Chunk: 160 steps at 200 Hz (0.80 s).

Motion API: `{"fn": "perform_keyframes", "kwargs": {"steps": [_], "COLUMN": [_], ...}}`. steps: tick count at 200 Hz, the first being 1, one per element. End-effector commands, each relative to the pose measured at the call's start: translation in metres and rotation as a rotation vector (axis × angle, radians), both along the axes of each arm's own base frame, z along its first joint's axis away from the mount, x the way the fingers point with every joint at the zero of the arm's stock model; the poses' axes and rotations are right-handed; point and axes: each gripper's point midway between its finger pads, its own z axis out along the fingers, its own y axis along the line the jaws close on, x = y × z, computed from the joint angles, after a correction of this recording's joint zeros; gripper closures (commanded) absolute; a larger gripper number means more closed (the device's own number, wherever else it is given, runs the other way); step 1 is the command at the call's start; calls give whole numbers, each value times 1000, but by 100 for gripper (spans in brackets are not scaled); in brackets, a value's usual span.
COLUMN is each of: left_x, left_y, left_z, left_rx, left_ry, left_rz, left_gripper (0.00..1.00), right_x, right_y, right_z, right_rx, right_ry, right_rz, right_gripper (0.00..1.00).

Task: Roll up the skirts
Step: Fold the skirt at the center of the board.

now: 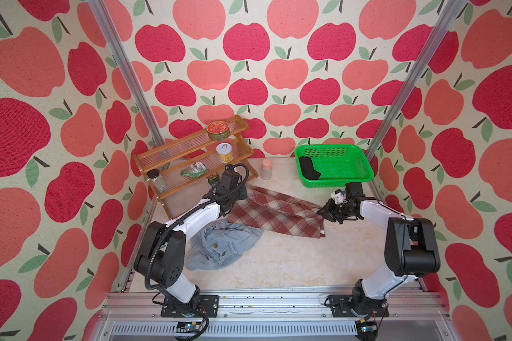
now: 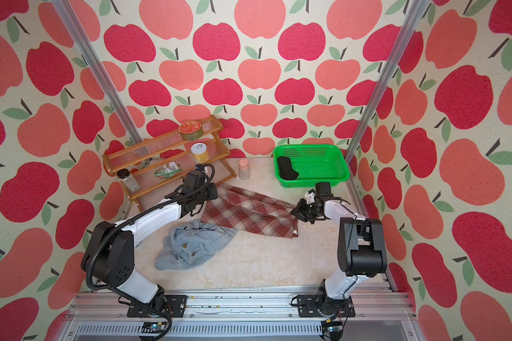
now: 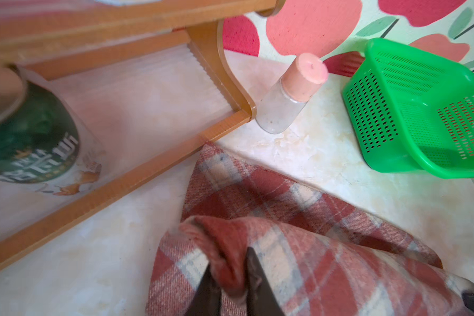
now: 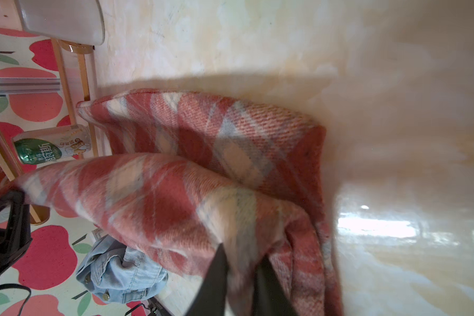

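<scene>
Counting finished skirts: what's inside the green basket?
One black skirt, bundled against the green basket's left wall; the remaining mesh floor shows bare. Anything beneath the bundle is covered.

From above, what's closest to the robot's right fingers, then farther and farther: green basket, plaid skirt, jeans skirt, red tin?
From the right fingers, in a top view:
1. plaid skirt, right at the fingers
2. green basket, just behind, by the back wall
3. denim skirt, across the table on the left side
4. red tin, on the rack's top shelf
</scene>
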Motion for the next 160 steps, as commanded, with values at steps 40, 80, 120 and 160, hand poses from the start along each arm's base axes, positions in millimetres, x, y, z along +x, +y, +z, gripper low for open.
{"fn": "perform_keyframes", "kwargs": {"steps": [40, 80, 120, 160], "left_x": [29, 27, 6, -8], "left_y": [-10, -9, -13, -18], "left_z": [20, 41, 20, -28], "left_rx": [-8, -10, -70, -117], "left_ry": [-26, -80, -33, 95], "left_rz": [-22, -35, -33, -17], "left_gripper": [54, 59, 100, 100], "right_x": [22, 2, -18, -20], "right_y": [-13, -5, 46, 105], "right_z": [45, 76, 89, 63], "right_rx": [-66, -66, -59, -29], "right_ry": [-143, -231, -293, -236], "right_rz": [-30, 11, 159, 281], "right_gripper": [30, 75, 100, 65]}}
